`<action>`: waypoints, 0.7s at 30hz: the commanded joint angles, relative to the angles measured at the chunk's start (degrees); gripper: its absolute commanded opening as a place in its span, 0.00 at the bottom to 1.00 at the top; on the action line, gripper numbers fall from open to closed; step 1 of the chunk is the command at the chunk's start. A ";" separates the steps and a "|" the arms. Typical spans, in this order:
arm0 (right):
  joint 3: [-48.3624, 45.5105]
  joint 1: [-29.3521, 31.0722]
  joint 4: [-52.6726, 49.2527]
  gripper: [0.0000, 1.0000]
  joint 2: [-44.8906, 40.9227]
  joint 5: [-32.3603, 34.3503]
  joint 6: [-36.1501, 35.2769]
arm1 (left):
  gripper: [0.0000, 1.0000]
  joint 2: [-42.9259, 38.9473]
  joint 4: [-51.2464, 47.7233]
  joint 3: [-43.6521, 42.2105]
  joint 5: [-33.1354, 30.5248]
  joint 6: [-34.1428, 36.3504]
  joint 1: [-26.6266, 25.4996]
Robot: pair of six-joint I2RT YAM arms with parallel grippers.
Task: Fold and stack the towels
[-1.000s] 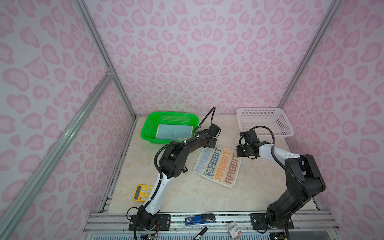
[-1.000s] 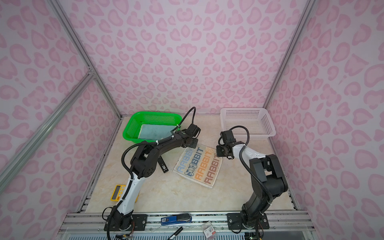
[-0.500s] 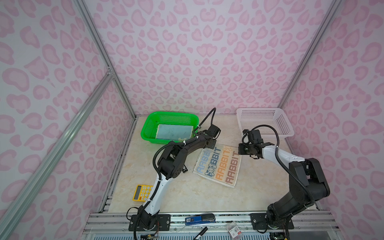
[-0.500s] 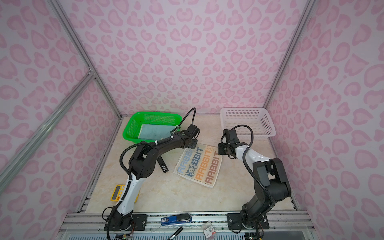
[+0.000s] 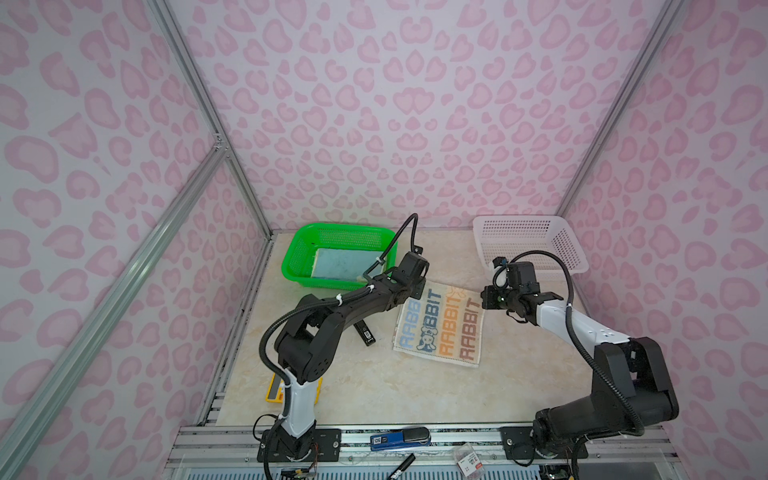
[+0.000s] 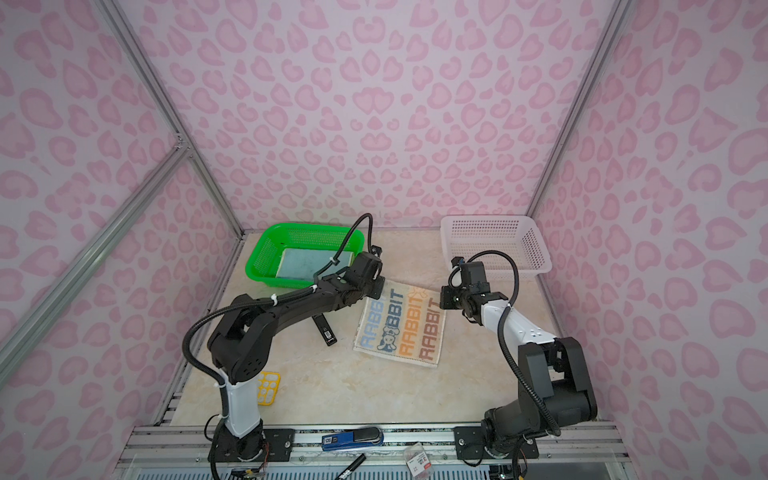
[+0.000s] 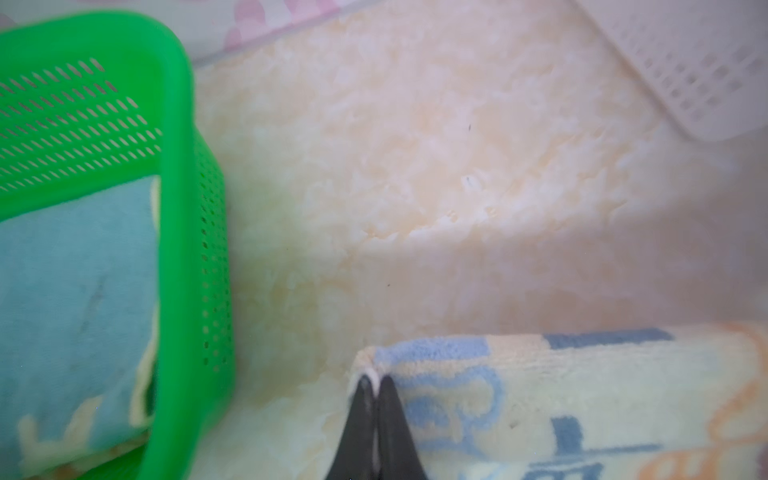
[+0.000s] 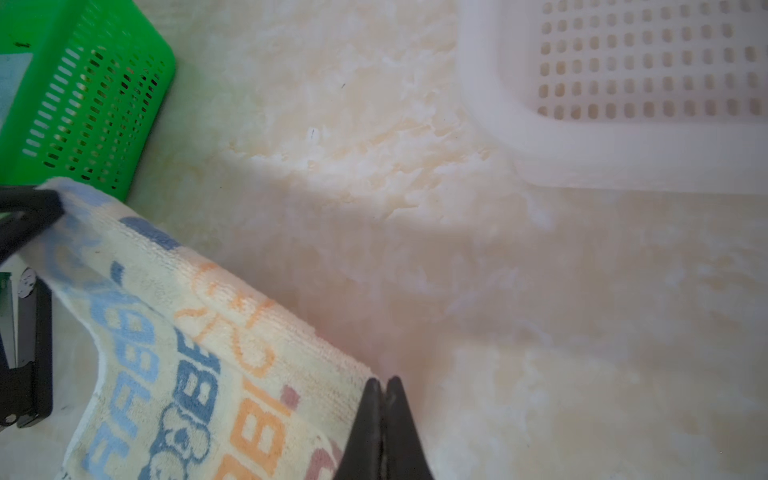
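My left hand [image 7: 376,380] and right hand [image 8: 384,380] each pinch a far corner of the RABBIT towel [image 5: 440,324], not yet folded; stacking remains too.

Both top views: mounted high, on the near side of the RABBIT towel [image 5: 440,328], looking down and forward to the back wall [image 5: 395,104]. Far off. The whole table [image 5: 374,390] is in frame, nearly the same scene, shifted slightly sideways.

Left wrist view: very near, low at the towel corner closest to the green basket [image 7: 180,166], facing the back wall; blurred.

Right wrist view: equally near, at the corner closest to the white basket [image 8: 582,166], facing likewise.

Wrist views share the towel's far edge, both baskets and the table strip beyond.
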 commanded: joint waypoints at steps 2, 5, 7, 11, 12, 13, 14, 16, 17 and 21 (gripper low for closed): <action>-1.81 -0.19 0.19 0.00 -1.31 -1.47 -0.68 | 0.02 -4.34 5.78 -5.26 -2.65 0.49 -0.81; -3.24 -0.12 1.17 0.00 -2.86 -3.02 -0.31 | 0.02 -6.41 7.52 -8.77 -3.88 1.01 -1.87; -4.21 -0.20 1.39 0.00 -4.20 -3.75 -0.22 | 0.02 -7.44 9.25 -10.69 -4.90 0.85 -2.38; -5.78 -0.13 0.61 0.00 -7.20 -5.89 0.07 | 0.02 -9.56 9.55 -13.78 -6.62 0.49 -3.23; -6.26 -0.17 0.30 0.00 -7.86 -6.44 0.28 | 0.02 -10.16 9.47 -14.21 -6.87 0.40 -3.36; -6.86 -0.13 0.12 0.00 -8.71 -7.21 0.49 | 0.02 -10.77 9.33 -14.83 -6.96 0.40 -3.54; -7.74 -0.24 -0.18 0.00 -9.66 -7.92 0.88 | 0.02 -11.43 9.19 -15.39 -7.14 0.25 -3.65; -9.40 -0.04 -0.45 0.00 -11.65 -9.03 1.56 | 0.02 -12.53 9.13 -16.65 -7.33 0.07 -3.88; -10.23 0.08 -0.78 0.00 -12.85 -9.41 1.99 | 0.02 -13.03 9.05 -17.30 -7.57 -0.12 -3.94; -13.62 1.37 -3.08 0.00 -17.46 -10.28 2.87 | 0.02 -15.15 8.52 -20.26 -8.05 -0.69 -4.33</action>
